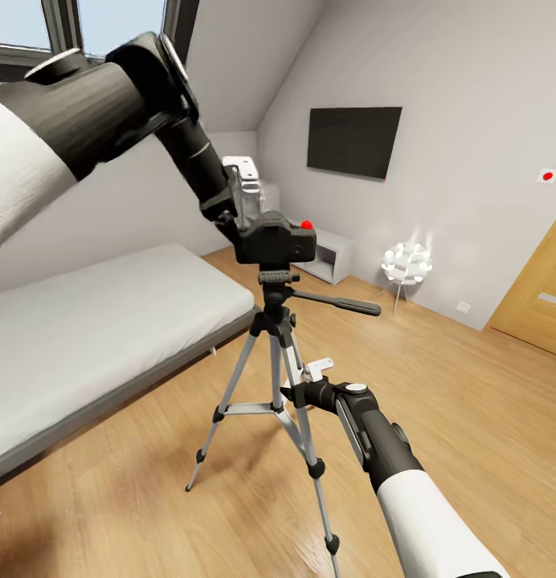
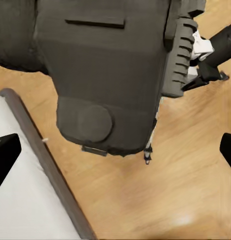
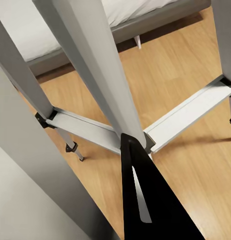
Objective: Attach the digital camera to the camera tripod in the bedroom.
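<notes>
digital camera [image 1: 275,238] seated on camera tripod [image 1: 271,365] head; left gripper [image 1: 244,202] open at camera; right gripper [image 1: 316,376] at tripod leg, jaw state cannot tell.

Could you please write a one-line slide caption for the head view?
Left gripper is open at the digital camera on the camera tripod; right gripper steadies a leg.

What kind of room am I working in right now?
Most likely an attic bedroom: a grey-framed bed under a sloped wall, a wall TV, and a wooden door on light wood flooring.
</notes>
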